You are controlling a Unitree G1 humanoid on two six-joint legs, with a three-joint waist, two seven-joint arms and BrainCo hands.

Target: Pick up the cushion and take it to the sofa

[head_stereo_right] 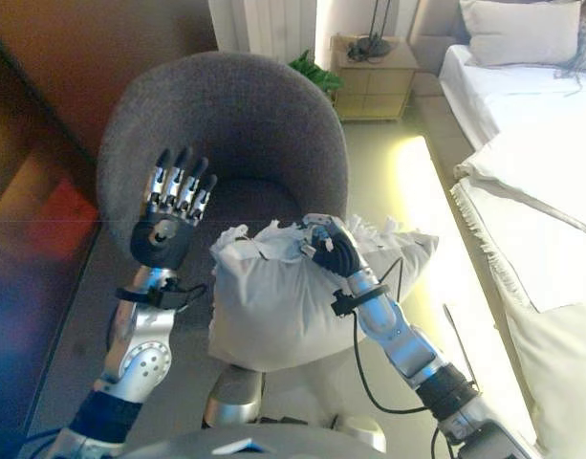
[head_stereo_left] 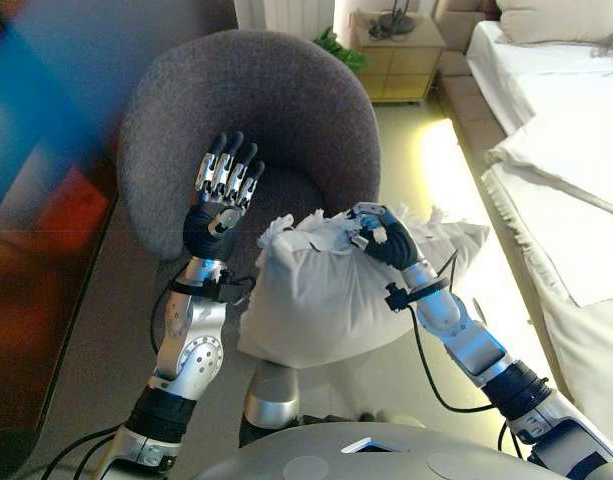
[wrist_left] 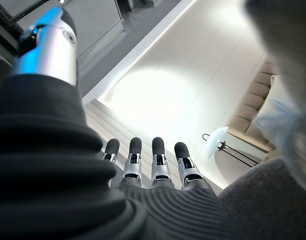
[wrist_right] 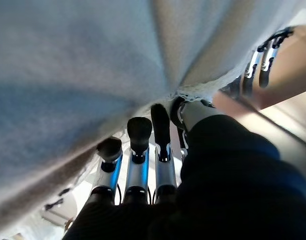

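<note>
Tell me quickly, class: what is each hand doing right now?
Left hand: open, fingers straight and raised in front of the grey armchair, holding nothing.
Right hand: shut on the top edge of the white cushion.

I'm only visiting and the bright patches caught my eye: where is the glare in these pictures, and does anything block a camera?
Left eye view: strong glare washes the floor beside the grey armchair. Left wrist view: a bright pool of light on the ceiling beyond the open left hand. Right wrist view: the white cushion fills most of it, the right hand gripping in its shade.
</note>
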